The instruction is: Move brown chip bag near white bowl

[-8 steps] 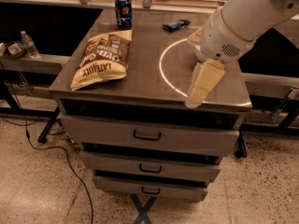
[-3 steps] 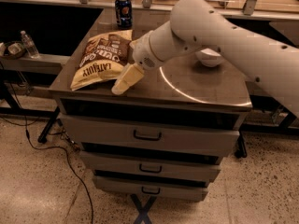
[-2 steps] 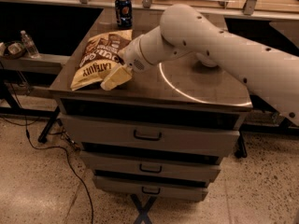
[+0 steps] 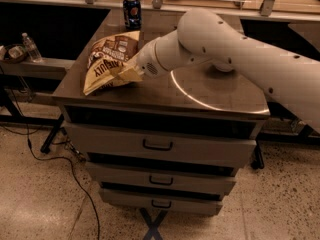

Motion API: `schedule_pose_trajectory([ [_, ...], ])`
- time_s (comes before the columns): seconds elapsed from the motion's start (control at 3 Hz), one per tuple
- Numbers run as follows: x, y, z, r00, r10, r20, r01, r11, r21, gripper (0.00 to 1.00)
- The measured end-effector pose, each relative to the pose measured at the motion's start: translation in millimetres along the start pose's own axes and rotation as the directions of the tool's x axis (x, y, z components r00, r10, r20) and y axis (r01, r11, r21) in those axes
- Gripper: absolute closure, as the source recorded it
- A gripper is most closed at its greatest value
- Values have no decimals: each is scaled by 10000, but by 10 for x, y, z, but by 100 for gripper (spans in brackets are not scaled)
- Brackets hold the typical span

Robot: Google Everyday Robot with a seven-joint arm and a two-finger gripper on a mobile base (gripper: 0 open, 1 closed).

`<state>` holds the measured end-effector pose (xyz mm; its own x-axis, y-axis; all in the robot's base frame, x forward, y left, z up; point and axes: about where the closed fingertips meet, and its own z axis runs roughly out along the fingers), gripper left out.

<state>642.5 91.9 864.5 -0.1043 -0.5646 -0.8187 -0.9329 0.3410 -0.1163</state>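
Observation:
The brown chip bag (image 4: 106, 61) lies on the left part of the cabinet top (image 4: 165, 91), dark brown at its far end and tan-yellow towards the front. My gripper (image 4: 128, 74) reaches in from the right and rests against the bag's lower right edge, touching it. The white bowl (image 4: 223, 67) stands at the back right of the top. It is mostly hidden behind my arm (image 4: 235, 44), and only a small rounded part shows.
A blue can (image 4: 132, 12) stands at the back edge of the top, behind the bag. The cabinet has three drawers (image 4: 157, 145) below. A water bottle (image 4: 31, 47) stands on a low shelf at the left. Cables (image 4: 60, 159) lie on the floor.
My arm has swung from the right side of the top over to the left. The gripper has closed in on the chip bag's right edge and now touches it. The bag's front left corner has shifted a little to the right.

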Motion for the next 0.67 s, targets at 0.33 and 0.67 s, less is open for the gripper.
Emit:
schedule_pose_trajectory([
  [0.33,139,-139,-286,9991,428,61,-432,9957,814,99],
  [0.67,375,-313,-738,9964,847,-8,-831,9787,1876,100],
])
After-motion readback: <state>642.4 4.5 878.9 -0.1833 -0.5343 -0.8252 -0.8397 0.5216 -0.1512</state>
